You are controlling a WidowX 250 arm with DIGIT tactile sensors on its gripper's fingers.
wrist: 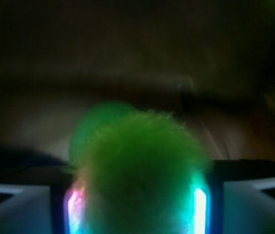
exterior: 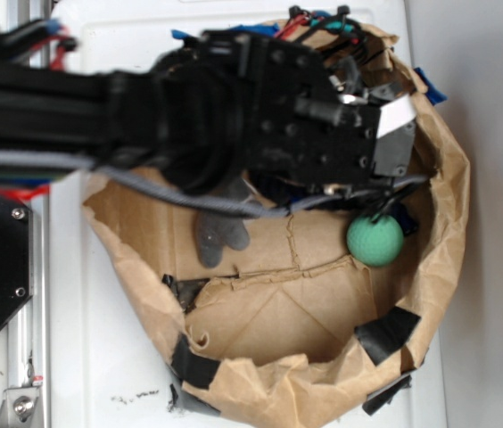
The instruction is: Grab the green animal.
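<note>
In the wrist view the green animal [wrist: 142,165], a shaggy yellow-green plush, fills the gap between my two lit fingers [wrist: 199,207]. My gripper [wrist: 137,207] is shut on it, with both pads pressed into the fur. A smoother green round shape [wrist: 96,124] shows behind its upper left; I cannot tell what it is. In the exterior view my gripper [exterior: 392,143] hangs over the back right of the brown paper bag [exterior: 144,267], and the arm hides the green animal.
A smooth green ball [exterior: 375,239] lies inside the bag at the right, just below the gripper. A grey plush [exterior: 220,230] lies partly under the arm at the left. The bag's crumpled walls, patched with black tape [exterior: 387,332], ring everything.
</note>
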